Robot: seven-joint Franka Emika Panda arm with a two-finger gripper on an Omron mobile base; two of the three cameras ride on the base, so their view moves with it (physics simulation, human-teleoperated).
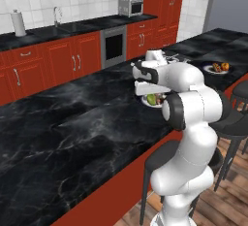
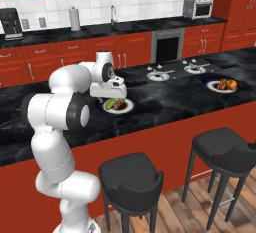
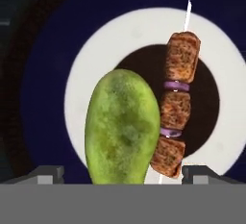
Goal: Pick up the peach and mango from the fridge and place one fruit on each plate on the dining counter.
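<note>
The yellow-green mango [image 3: 122, 127] lies on a white, dark-rimmed plate [image 3: 96, 50] beside a meat skewer [image 3: 175, 107]. My gripper [image 3: 124, 172] hangs right over it, open, with a fingertip on either side of the mango and a gap to each. From the base, the hand [image 2: 111, 97] hovers low over this plate [image 2: 129, 108] on the black dining counter [image 2: 165, 97], near its front edge. A second plate [image 2: 221, 85] further right holds the orange-red peach [image 2: 230, 83] next to some other food. The fridge is out of view.
Two black stools [image 2: 131, 177] [image 2: 225, 149] stand in front of the counter's red panels. Two small dishes [image 2: 158, 75] [image 2: 192, 68] sit towards the back of the counter. Behind are red cabinets, an oven and a sink.
</note>
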